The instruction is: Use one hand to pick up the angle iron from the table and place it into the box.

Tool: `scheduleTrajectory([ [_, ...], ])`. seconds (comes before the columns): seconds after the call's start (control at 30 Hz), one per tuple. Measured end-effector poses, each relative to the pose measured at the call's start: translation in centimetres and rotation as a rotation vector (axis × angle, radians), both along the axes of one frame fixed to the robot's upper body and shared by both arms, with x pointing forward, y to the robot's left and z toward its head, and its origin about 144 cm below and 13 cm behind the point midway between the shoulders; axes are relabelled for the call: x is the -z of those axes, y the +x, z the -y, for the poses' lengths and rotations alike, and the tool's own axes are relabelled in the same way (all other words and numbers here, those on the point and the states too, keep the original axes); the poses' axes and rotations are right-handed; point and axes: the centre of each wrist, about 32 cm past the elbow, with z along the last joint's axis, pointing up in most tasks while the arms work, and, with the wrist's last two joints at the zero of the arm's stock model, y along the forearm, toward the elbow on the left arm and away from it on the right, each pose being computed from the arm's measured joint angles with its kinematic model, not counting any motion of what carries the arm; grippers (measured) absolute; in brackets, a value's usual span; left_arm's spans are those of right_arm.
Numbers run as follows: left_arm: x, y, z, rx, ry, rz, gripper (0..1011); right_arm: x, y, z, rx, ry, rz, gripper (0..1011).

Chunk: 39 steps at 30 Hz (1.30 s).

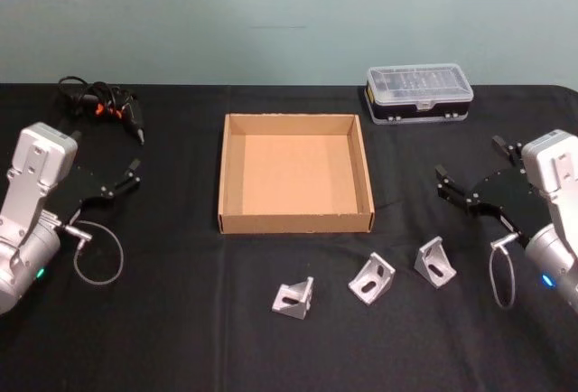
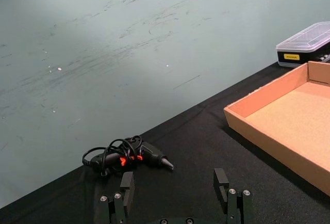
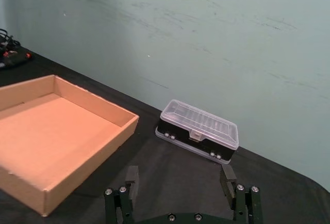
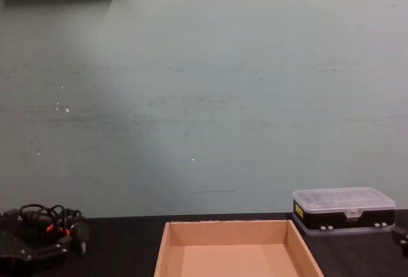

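**Both hands wait apart beside an empty box; three angle irons lie in front of it**

The box (image 1: 293,223) sits open near the middle of the black counter (image 1: 181,338), and its tan floor is bare. From the chest view its low front rim (image 4: 226,224) is out of sight.

Three silver angle irons lie on the counter on the robot's side of the box, in a loose row that climbs toward the box's right corner. The left angle iron (image 1: 294,299) is the farthest from the box, in front of the middle of its front wall. The middle angle iron (image 1: 372,278) lies in front of the box's right front corner. The right angle iron (image 1: 434,262) lies just past that corner, to the right. None of them touches the box or another iron.

The left hand (image 1: 125,179) hovers well to the left of the box, its fingers spread apart and empty; its wrist view shows the two fingers (image 2: 220,178) apart over bare counter, with the box's wall (image 2: 268,144) off to one side. The right hand (image 1: 468,161) hovers to the right of the box, beyond the right angle iron, also spread wide and holding nothing. Its wrist view shows its fingers (image 3: 132,175) apart, with the box's corner (image 3: 93,157) nearby.

Behind the box's right rear corner stands a plastic case (image 1: 419,94) with a clear lid and black base, closed. Behind and to the left of the box lies a black corded tool (image 1: 104,107) with orange marks, its cable bunched up.
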Motion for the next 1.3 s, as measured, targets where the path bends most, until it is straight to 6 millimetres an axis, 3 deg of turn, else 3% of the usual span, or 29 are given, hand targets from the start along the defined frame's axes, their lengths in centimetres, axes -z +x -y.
scheduleTrajectory([
  [0.67,0.0,0.0,0.0,0.0,0.0,0.0,1011,-4.0,-7.0,-0.4,-0.031,0.053,-0.206,1004],
  [0.93,0.0,0.0,0.0,0.0,0.0,0.0,1011,-4.2,-7.7,-1.0,-0.048,0.002,-0.316,1004],
  [1.3,0.0,0.0,0.0,0.0,0.0,0.0,1011,-3.5,-6.7,-1.6,-0.051,-0.036,-0.384,1004],
])
